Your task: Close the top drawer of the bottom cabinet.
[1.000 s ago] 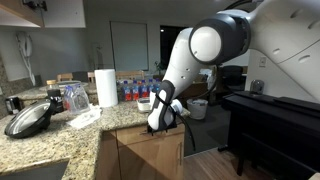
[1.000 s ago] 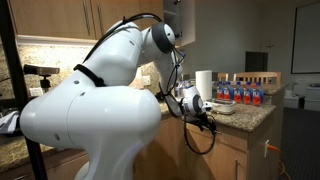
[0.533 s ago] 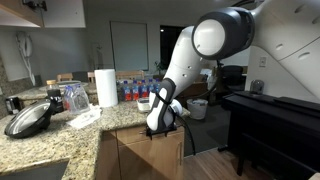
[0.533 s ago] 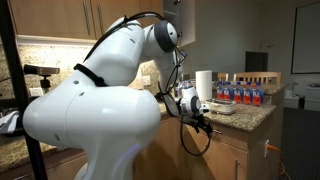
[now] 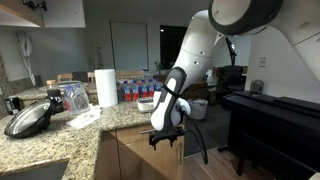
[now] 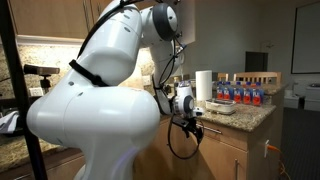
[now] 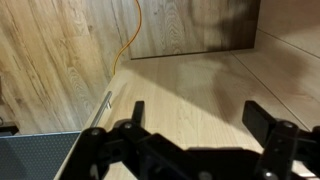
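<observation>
The bottom cabinet (image 5: 135, 155) is light brown wood under a speckled granite counter (image 5: 60, 140); it also shows in an exterior view (image 6: 228, 158). Its top drawer front (image 5: 140, 132) lies just below the counter edge, and I cannot tell how far out it stands. My gripper (image 5: 166, 141) hangs open right in front of that wood front, at drawer height (image 6: 194, 133). In the wrist view the gripper (image 7: 200, 115) points at light wood panels, its fingers (image 7: 137, 110) spread wide with nothing between them. A thin silver bar (image 7: 104, 104) runs along the left panel.
On the counter stand a paper towel roll (image 5: 105, 87), a row of bottles (image 5: 135, 88) and a dark pan (image 5: 28, 118). A black piece of furniture (image 5: 270, 110) stands close beside the arm. An orange cable (image 7: 130, 45) hangs across the wood in the wrist view.
The arm's elbow has risen and the gripper has stayed at about the same height, moving a little away from the cabinet front. The jaws stay open.
</observation>
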Controlling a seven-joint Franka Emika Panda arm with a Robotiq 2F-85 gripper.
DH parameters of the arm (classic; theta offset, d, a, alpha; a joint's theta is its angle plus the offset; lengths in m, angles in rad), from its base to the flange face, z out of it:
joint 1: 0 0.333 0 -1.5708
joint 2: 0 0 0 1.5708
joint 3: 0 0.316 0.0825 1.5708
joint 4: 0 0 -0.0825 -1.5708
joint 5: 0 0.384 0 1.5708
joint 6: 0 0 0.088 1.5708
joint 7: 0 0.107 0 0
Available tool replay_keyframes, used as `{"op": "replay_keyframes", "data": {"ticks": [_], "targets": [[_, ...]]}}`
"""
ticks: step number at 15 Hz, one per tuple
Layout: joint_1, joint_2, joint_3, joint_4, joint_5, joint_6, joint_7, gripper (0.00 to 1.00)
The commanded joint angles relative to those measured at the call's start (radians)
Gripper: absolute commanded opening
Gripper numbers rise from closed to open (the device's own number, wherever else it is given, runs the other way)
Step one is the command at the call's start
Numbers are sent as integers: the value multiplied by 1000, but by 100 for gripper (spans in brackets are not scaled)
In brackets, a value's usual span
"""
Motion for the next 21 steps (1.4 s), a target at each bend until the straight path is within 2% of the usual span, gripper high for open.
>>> {"op": "replay_keyframes", "data": {"ticks": [1,6,12,18,21], "targets": [[-5,-142,11,-147,-26,-54,-18,100],[-14,-262,14,-252,-114,-156,-6,100],[-83,-426,68,-359,-218,-236,-25,100],[-201,-591,168,-488,-173,-249,-64,100],[-249,-690,203,-586,-186,-249,-84,100]]}}
